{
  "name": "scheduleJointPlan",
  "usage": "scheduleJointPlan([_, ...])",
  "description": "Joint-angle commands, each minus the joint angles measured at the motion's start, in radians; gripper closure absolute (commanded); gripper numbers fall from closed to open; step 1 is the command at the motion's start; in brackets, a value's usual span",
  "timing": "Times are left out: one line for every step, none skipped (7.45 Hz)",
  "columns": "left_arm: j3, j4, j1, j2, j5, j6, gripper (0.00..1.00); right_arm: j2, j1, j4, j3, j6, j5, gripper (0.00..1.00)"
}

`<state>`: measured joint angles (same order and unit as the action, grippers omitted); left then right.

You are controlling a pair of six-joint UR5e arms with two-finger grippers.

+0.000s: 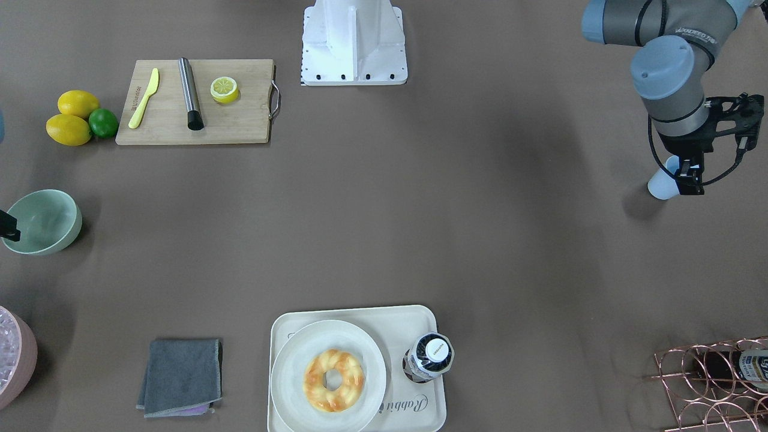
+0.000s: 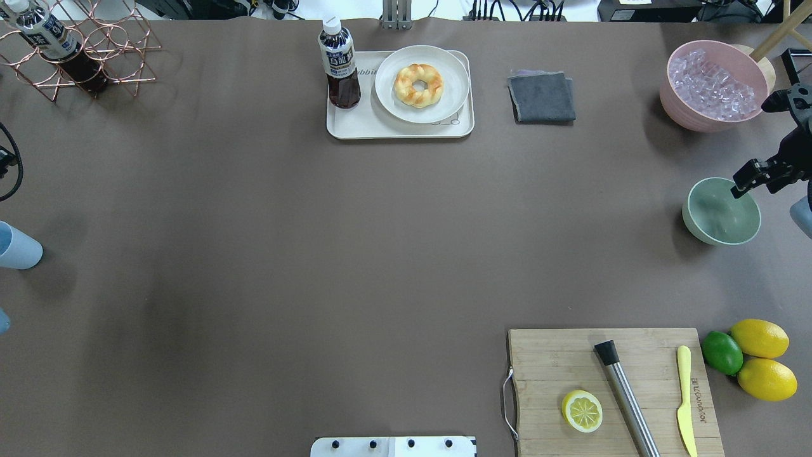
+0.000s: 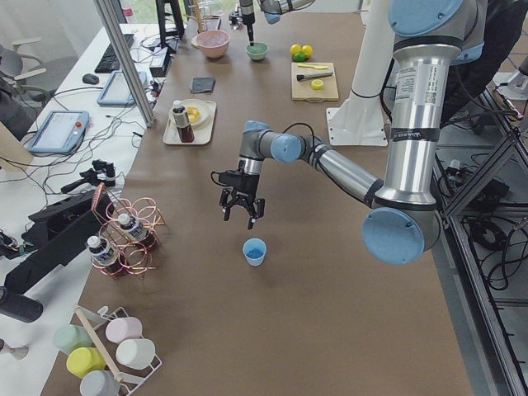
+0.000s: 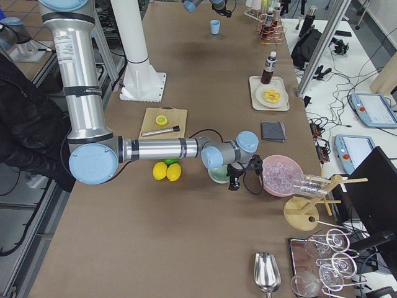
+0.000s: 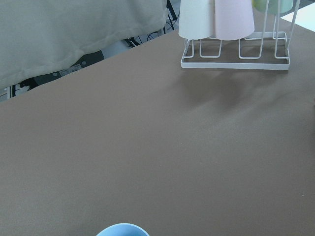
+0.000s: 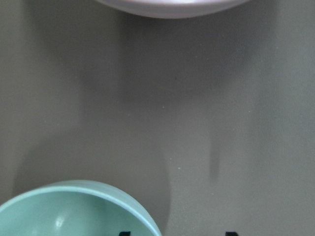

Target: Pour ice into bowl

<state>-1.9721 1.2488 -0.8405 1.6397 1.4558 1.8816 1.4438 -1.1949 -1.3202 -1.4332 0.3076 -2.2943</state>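
At the right end of the surface (image 2: 317, 254), the bowl (image 2: 720, 223) sits upright near the pink tub (image 2: 674, 105) of clear pieces. The right claw (image 2: 755, 179) hovers at the bowl's rim, spread wide and holding nothing. In the wrist view one tip is over the bowl and the other is outside it. Ice: only a faint glint inside the bowl, cannot tell if it is cubes. At the left end, the left claw (image 3: 240, 219) hangs splayed and empty, with the blue cup (image 3: 255, 251) upright just beside it.
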Motion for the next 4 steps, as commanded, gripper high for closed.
scheduleJointPlan([0.051,-0.214,0.073,0.109,-0.055,0.129,0.03,0.004,0.024,0.031,0.01,0.025,-0.001,0.34])
scheduleJointPlan([0.074,-0.273,0.089,0.117,-0.081,0.164,0.03,0.009,0.035,0.053,0.004,0.051,0.001,0.5])
scheduleJointPlan([0.111,-0.299,0.099,0.118,-0.083,0.219,0.03,0.012,0.038,0.053,-0.006,0.053,0.001,0.66])
scheduleJointPlan([0.133,-0.354,0.138,0.123,-0.083,0.276,0.03,0.012,0.038,0.052,-0.01,0.053,0.002,0.82])
